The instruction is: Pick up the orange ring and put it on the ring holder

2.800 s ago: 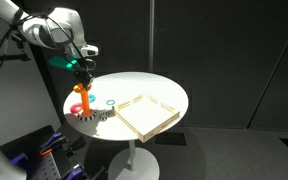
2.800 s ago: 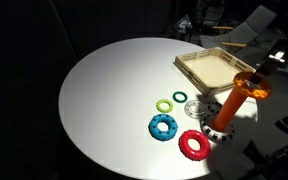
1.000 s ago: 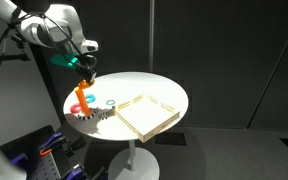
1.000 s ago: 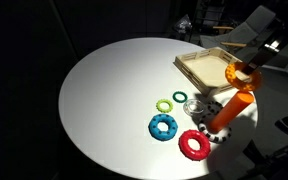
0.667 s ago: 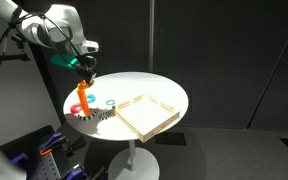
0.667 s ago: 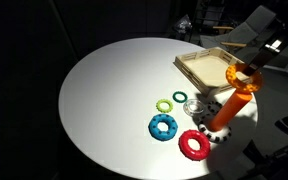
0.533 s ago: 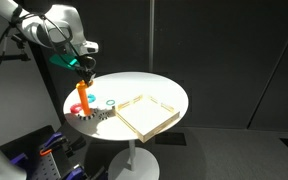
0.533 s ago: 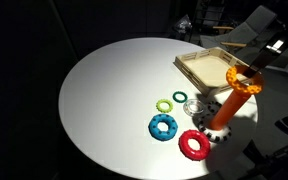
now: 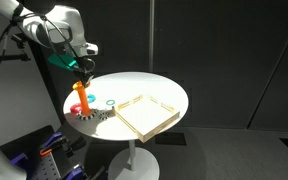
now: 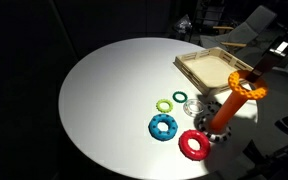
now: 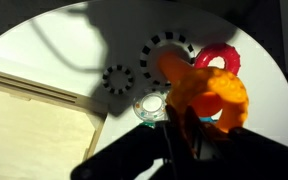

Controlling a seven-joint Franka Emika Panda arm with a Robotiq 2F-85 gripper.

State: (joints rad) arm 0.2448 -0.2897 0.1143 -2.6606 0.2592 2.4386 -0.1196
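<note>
The orange ring [image 10: 249, 86] is held tilted at the top of the ring holder's orange-red peg [image 10: 230, 110], which leans on its round base at the table's edge. My gripper [image 10: 261, 70] is just above it, shut on the ring's rim. In an exterior view the gripper [image 9: 82, 68] hangs over the ring [image 9: 80, 87] and the peg [image 9: 82, 101]. In the wrist view the dark fingers [image 11: 182, 115] pinch the ring [image 11: 224, 98], with the peg top [image 11: 174, 68] showing through it.
The wooden tray [image 10: 216, 68] lies behind the peg. A green ring [image 10: 165, 104], a blue ring [image 10: 164, 127], a red ring [image 10: 195, 144] and a clear ring [image 10: 194, 107] lie on the white round table [image 10: 114, 90] beside the holder.
The gripper was already holding the orange ring at the peg's top, and has only moved a little sideways and up. The loose rings have not moved.
</note>
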